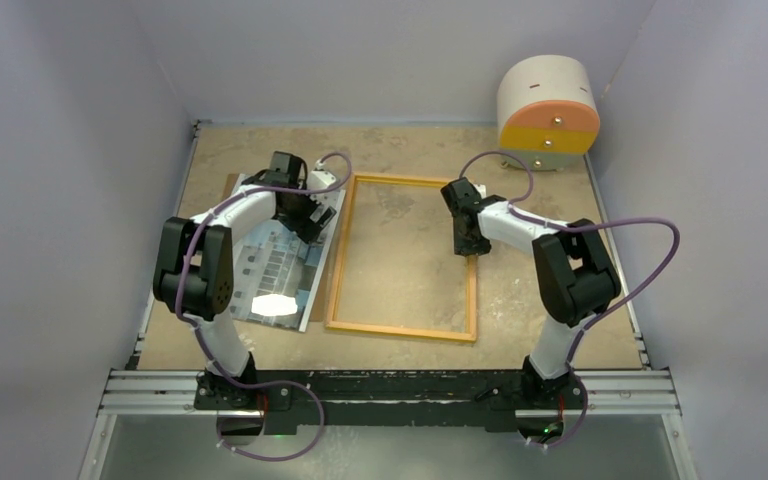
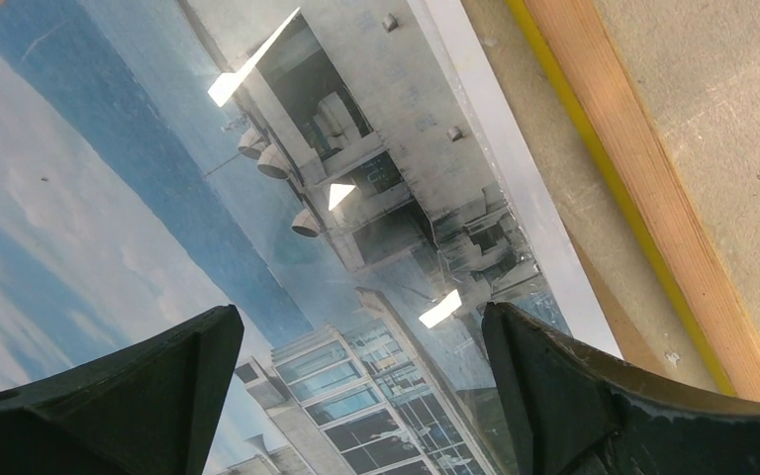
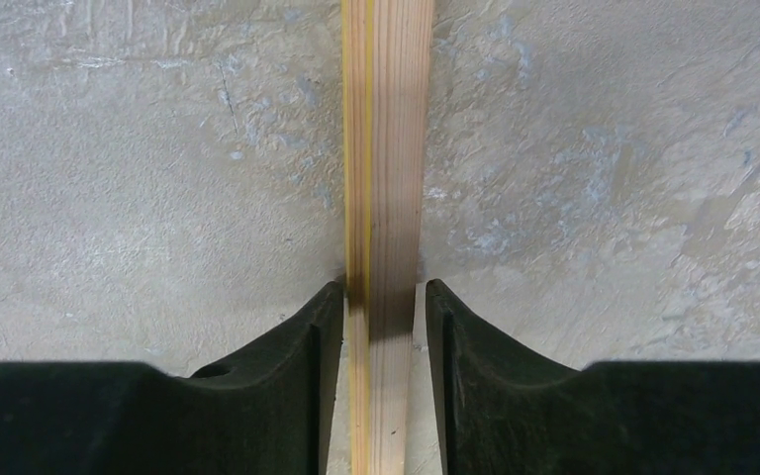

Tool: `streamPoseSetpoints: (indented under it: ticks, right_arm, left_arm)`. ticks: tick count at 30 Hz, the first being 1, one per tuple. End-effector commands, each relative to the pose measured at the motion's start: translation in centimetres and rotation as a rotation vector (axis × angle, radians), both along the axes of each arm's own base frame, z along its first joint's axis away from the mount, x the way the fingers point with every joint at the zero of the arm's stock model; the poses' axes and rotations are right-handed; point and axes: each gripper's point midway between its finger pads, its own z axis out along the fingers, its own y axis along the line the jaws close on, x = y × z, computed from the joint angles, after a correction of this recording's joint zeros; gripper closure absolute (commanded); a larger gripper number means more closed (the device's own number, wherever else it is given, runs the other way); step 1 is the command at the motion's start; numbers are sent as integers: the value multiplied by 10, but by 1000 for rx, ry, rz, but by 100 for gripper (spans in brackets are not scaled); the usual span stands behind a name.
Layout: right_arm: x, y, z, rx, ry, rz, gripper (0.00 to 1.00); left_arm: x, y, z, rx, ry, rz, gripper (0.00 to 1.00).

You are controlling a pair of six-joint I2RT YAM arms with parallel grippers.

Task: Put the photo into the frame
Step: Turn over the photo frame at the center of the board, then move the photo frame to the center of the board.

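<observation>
The photo (image 1: pixel 280 265), a glossy print of a white building and blue sky, lies flat on the table left of the frame. It fills most of the left wrist view (image 2: pixel 257 198). My left gripper (image 1: pixel 310 222) hovers over the photo's far right part, open and empty, with the print showing between its fingertips (image 2: pixel 361 317). The frame (image 1: pixel 338 270) lies flat mid-table, wood-coloured side up; its left rail shows in the left wrist view (image 2: pixel 653 198). My right gripper (image 1: pixel 468 245) is closed round the frame's right rail (image 3: pixel 386 148), one finger on each side (image 3: pixel 386 287).
A brown backing board (image 1: pixel 230 185) pokes out from under the photo's far left corner. A round white, orange and yellow container (image 1: pixel 548 110) stands at the back right. Grey walls enclose the table on three sides. A metal rail (image 1: pixel 390 385) runs along the near edge.
</observation>
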Motion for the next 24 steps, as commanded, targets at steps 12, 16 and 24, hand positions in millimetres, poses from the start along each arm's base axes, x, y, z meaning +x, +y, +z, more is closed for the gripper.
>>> streamPoseSetpoints:
  ticks: [12,16,24]
  right_arm:
    - [-11,-45,-19,-109,64,-97,72]
    - [-5,-48,-6,-127,40,-80,69]
    - [12,-39,28,-77,-39,-90,42]
  left_arm:
    - [-8,-64,5,35,-72,-151,0]
    - [-4,-72,5,33,-67,-157,0]
    - [-11,-79,-6,29,-36,-183,0]
